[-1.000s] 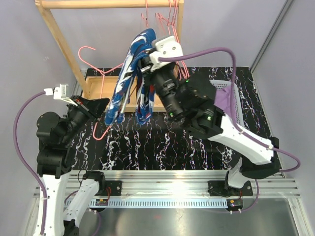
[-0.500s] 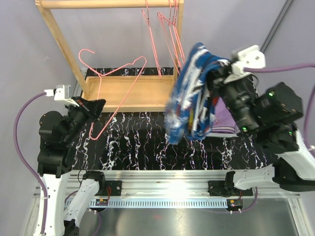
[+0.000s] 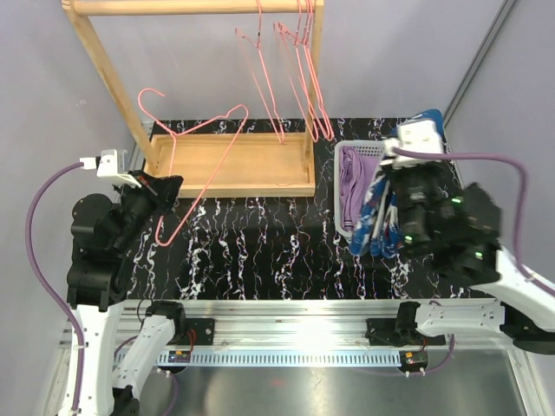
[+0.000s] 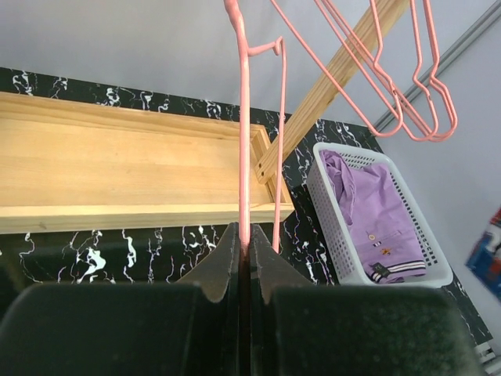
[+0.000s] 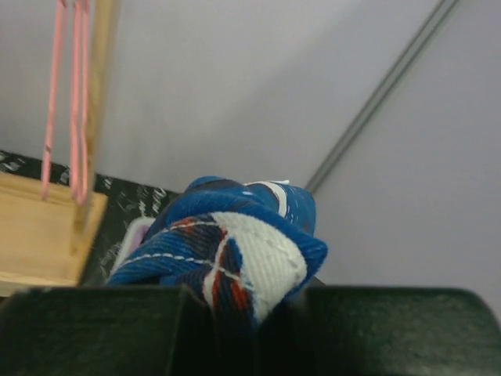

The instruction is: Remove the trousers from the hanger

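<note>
The dark blue trousers (image 3: 375, 217) with white and red splashes hang from my right gripper (image 3: 397, 178), which is shut on their folded top (image 5: 235, 251) above the white basket (image 3: 340, 201). The jaws (image 5: 235, 305) are mostly bare, with cloth pinched between them. The lilac-purple trousers (image 3: 349, 178) lie in that basket and also show in the left wrist view (image 4: 380, 215). My left gripper (image 3: 165, 186) is shut on a bare pink wire hanger (image 3: 198, 152), holding it upright over the table's left side. In the left wrist view the wire (image 4: 244, 133) runs up from between the closed fingers (image 4: 245, 239).
A wooden rack stands at the back, with a tray base (image 3: 230, 165), an upright post (image 3: 104, 78) and a top bar (image 3: 191, 7). Several empty pink hangers (image 3: 299, 69) hang from the bar. The basket (image 4: 327, 200) sits right of the tray. The table is black marble-patterned (image 3: 260, 251).
My right arm has swung the blue trousers off the hanger, from the left-centre across to the right and down over the basket. The hanger in my left gripper is now bare.
</note>
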`<state>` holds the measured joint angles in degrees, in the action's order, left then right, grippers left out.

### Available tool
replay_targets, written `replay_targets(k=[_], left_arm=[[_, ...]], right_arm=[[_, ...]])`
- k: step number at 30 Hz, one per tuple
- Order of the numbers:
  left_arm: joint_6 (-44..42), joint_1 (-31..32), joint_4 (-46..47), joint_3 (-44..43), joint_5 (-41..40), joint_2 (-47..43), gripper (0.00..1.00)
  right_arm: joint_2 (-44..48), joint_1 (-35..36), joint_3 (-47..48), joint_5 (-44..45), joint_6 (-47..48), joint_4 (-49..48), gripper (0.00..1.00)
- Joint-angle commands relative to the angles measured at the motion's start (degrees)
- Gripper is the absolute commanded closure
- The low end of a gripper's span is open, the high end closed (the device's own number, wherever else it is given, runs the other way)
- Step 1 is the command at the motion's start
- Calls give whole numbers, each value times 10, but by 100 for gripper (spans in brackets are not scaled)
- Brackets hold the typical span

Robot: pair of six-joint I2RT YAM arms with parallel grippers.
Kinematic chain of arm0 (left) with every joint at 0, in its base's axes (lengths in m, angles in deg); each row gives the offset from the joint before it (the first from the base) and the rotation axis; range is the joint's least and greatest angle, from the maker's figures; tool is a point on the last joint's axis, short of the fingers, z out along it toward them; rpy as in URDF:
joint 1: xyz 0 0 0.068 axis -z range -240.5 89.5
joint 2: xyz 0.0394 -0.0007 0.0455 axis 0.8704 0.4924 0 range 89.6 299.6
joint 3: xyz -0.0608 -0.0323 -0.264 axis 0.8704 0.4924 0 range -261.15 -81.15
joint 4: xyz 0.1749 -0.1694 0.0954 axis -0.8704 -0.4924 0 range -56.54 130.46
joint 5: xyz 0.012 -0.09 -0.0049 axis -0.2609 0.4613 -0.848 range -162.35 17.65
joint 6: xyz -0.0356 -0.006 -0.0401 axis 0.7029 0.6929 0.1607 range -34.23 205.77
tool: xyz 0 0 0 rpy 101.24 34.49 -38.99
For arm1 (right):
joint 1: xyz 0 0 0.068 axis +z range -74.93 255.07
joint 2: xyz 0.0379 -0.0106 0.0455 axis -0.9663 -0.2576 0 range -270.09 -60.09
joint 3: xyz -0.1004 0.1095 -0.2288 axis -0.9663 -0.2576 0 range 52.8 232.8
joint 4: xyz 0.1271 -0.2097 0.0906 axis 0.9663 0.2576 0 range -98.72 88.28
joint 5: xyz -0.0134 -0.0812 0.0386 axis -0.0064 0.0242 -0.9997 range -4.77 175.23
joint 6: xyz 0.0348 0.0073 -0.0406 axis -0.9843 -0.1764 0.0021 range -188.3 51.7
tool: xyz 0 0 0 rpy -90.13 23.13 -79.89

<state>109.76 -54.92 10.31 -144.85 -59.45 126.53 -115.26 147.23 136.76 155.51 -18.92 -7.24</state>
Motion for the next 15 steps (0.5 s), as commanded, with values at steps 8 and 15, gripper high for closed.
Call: replay_targets(k=[8,15], left_arm=[[-15,0,3,-39,-12,-2,100],[-10,0,8,-37,4,5,100]], right_arm=[[-69,-220,-39,5,-71,-2,100],[-10,-259,-104,41,0,-102,100]])
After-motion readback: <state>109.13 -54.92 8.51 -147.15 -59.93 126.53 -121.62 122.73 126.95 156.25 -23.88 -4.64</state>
